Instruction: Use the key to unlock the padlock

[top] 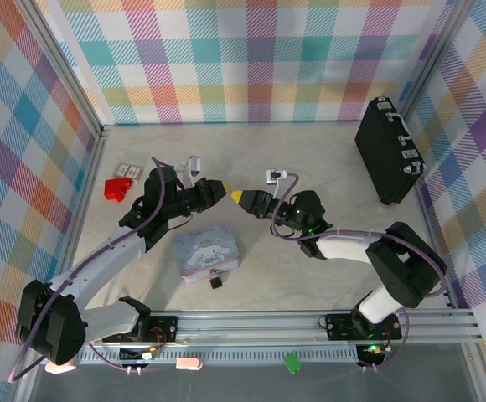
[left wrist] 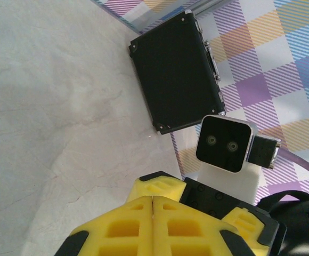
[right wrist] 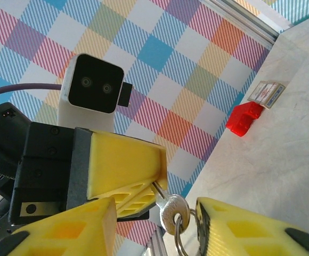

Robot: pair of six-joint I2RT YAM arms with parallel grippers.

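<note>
My left gripper (top: 215, 191) is shut on the blade of the small grey key (right wrist: 171, 210), which sticks out of its yellow fingertips (right wrist: 144, 170) with a wire ring through its head. My right gripper (right wrist: 155, 209) faces it tip to tip above the table. Its jaws stand apart on either side of the key's head, the right one close against the ring. In the left wrist view my left gripper (left wrist: 153, 200) shows its pads pressed flat together. The tiny black padlock (top: 216, 282) lies on the table by the near edge of the pastel cartoon tin (top: 207, 249).
A large black case (top: 387, 151) with silver latches lies at the back right by the wall. A red plastic item (top: 118, 188) and a small card (top: 126, 170) sit at the left. Checked walls close in three sides.
</note>
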